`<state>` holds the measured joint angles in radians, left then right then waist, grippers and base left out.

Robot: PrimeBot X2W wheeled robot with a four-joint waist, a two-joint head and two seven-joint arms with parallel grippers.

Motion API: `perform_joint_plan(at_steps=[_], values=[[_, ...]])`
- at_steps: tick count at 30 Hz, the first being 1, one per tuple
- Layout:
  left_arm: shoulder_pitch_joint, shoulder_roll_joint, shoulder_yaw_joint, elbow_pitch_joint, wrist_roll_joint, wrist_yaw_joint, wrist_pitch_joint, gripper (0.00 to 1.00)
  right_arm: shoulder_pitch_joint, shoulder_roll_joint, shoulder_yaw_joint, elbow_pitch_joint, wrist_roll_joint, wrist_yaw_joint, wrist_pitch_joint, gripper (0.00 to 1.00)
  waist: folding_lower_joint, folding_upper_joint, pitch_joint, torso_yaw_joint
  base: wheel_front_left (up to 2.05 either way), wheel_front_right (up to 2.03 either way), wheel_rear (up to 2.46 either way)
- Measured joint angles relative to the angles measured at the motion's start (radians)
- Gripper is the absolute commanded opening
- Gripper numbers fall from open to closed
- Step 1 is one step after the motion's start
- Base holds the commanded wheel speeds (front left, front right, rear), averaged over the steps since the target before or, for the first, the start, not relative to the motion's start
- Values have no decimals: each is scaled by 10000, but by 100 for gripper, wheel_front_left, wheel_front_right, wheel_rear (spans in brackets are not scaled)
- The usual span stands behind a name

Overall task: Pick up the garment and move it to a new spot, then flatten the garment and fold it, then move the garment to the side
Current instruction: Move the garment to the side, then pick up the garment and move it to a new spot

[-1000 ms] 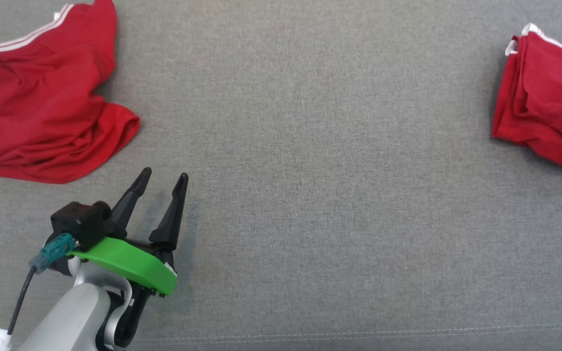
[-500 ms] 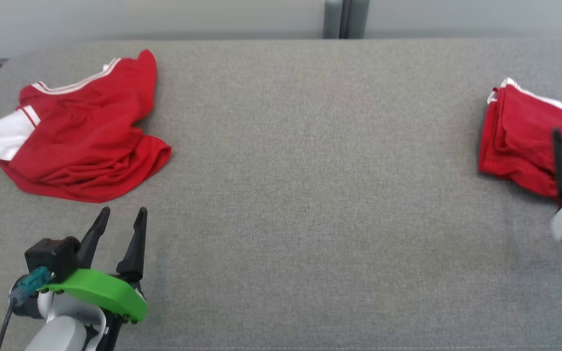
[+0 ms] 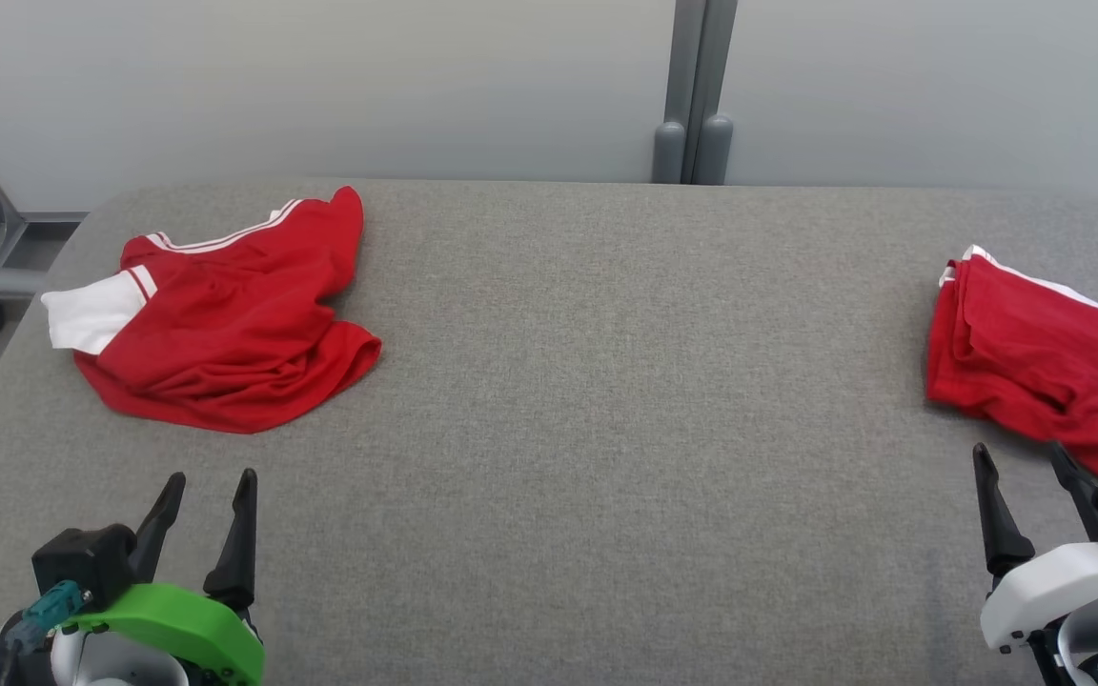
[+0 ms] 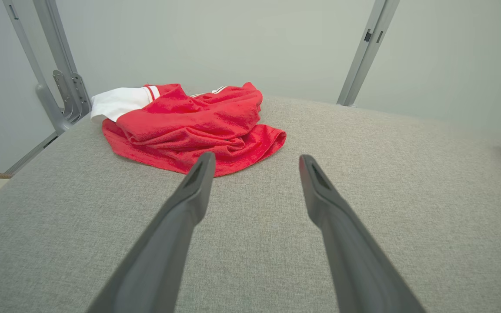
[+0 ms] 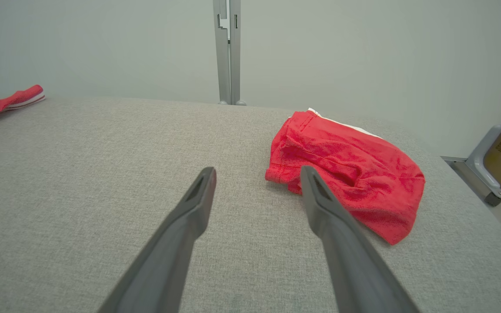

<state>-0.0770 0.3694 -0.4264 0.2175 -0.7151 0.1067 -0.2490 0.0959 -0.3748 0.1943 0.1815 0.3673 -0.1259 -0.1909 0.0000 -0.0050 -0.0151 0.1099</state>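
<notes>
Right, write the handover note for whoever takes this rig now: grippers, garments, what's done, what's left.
Left gripper: open, empty, above the grey surface, short of the crumpled red garment.
Right gripper: open, empty, next to the folded red garment, not gripping it.
Crumpled red garment: far left, bunched, white sleeve showing.
Folded red garment: far right, a compact bundle.
Done: the right one looks folded and set aside.
Left: probably pick up the crumpled one, move it to open surface, flatten, fold, move aside.
</notes>
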Motion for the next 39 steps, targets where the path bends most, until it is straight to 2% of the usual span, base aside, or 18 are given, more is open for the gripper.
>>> perform_joint_plan(at_steps=[4, 11, 14, 16, 21, 26, 34, 39], values=[[241, -8, 52, -23, 104, 4, 0, 100, 9, 303, 113, 19, -209, 0, -128, 100, 0, 0, -117, 110, 0, 0, 0], [241, -98, 278, -182, 401, 8, 0, 100, 84, 391, 176, 8, -619, 0, -288, 100, 0, 0, -141, 532, 0, 0, 0], [337, -125, 732, -313, 439, 82, 0, 100, 29, 606, 811, -42, -763, 0, -288, 100, 0, 0, -159, 938, 0, 0, 0], [534, -125, 1074, -339, 441, 82, -2, 100, -134, 711, 1195, -48, -878, 59, -288, 100, 0, 0, -175, 1169, 0, 0, 0], [1223, -127, 1852, -395, 512, 98, -2, 100, -785, 976, 1994, 21, -1243, 481, -288, 100, 0, 0, -238, 1782, 0, 0, 0], [1654, -155, 2531, -696, 614, 165, -2, 100, -1384, 1175, 2431, 36, -1417, 750, -278, 100, 0, 0, -280, 2434, 0, 0, 0], [1733, -500, 3112, -1014, 721, 167, -27, 100, -1786, 1258, 2514, 391, -1505, 821, -199, 100, 0, 0, -153, 3459, 0, 0, 0], [1995, -552, 3369, -1070, 779, 167, -27, 100, -1936, 1375, 2604, 585, -1544, 855, -199, 100, 0, 0, -88, 3827, 0, 0, 0]])
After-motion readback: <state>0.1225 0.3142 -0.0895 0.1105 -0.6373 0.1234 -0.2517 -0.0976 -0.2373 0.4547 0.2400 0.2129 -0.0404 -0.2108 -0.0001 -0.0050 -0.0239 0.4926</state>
